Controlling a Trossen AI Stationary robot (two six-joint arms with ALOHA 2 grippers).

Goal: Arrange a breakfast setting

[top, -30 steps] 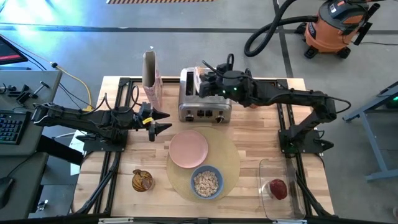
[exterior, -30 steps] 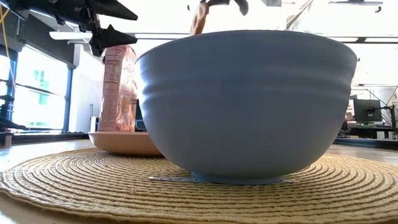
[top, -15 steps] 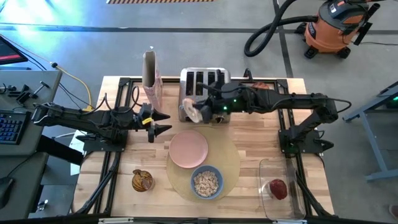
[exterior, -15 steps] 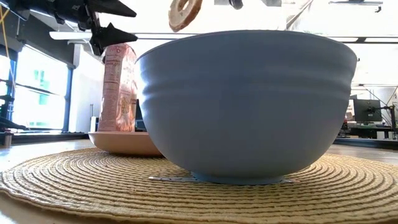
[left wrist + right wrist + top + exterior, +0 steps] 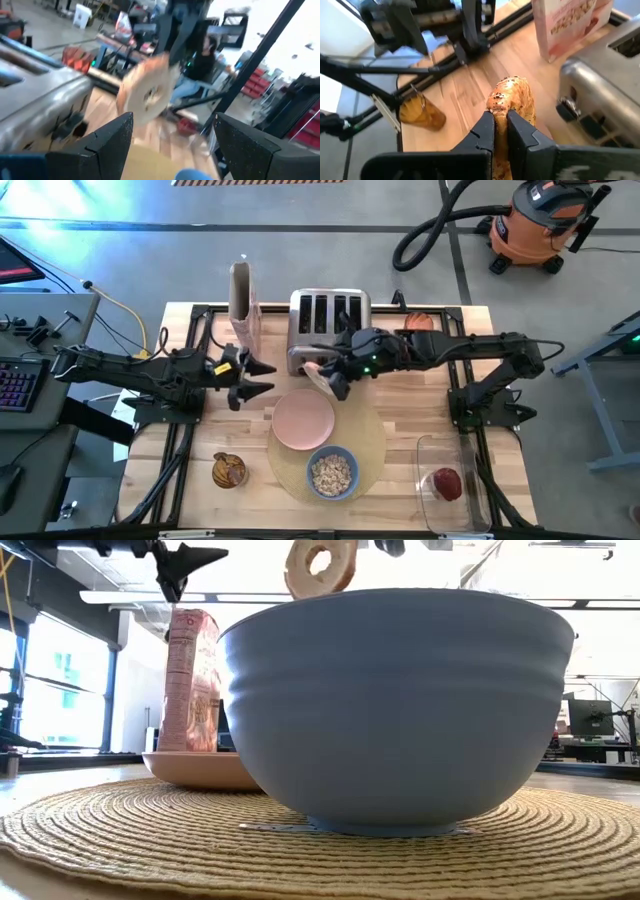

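My right gripper (image 5: 333, 380) is shut on the bagel half (image 5: 320, 373), in the air between the steel toaster (image 5: 328, 320) and the pink plate (image 5: 303, 420). The bagel also shows in the low view (image 5: 318, 567) and in the left wrist view (image 5: 147, 92). The plate and the blue bowl (image 5: 332, 472) of cereal rest on the round tan placemat (image 5: 372, 442). The red fruit (image 5: 446, 483) lies in a clear container. My left gripper (image 5: 262, 377) hangs open and empty to the left of the plate. The spoon does not show in the high view. My right gripper pinches the bagel half between its two fingers, one on each flat face, at the rim nearest the wrist (image 5: 506, 131). The fingers (image 5: 485, 127) come from the table's right, slanting down. The bagel stands on edge past the fingertips, lifted clear above the plate's far rim.
A pink cereal box (image 5: 243, 305) stands at the far left beside the toaster. An orange translucent cup (image 5: 229, 470) lies near the front left. The clear container (image 5: 450, 450) sits at the front right. A vacuum cleaner (image 5: 540, 220) stands on the floor beyond the table.
My right gripper has drawn the bagel half from above the toaster toward the table's near edge and down, to the plate's far rim. The bagel has turned so that its hole faces the low camera. My left gripper has shifted a little upward.
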